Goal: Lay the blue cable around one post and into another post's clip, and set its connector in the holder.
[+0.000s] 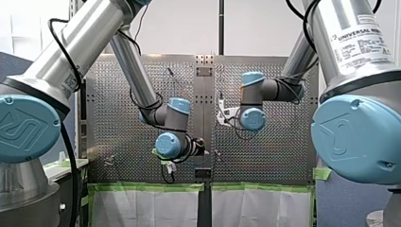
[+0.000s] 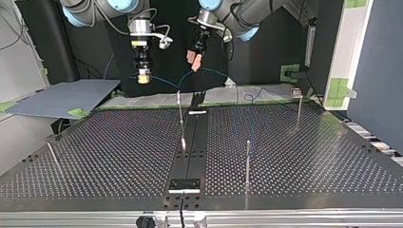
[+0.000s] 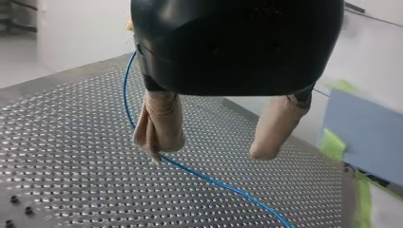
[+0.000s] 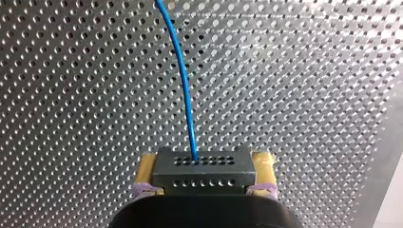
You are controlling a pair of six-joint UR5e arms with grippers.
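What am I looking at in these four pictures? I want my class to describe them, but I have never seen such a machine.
Two robot arms work over a metal table full of holes. The front view looks from behind the arms; the top view faces them from across the table; each wrist view comes from a camera on one arm. Thin upright posts stand on the table. The right gripper, with yellow pads, is shut on a dark connector, from which the blue cable runs. The left gripper, with beige pads, is open; the cable passes beside one finger.
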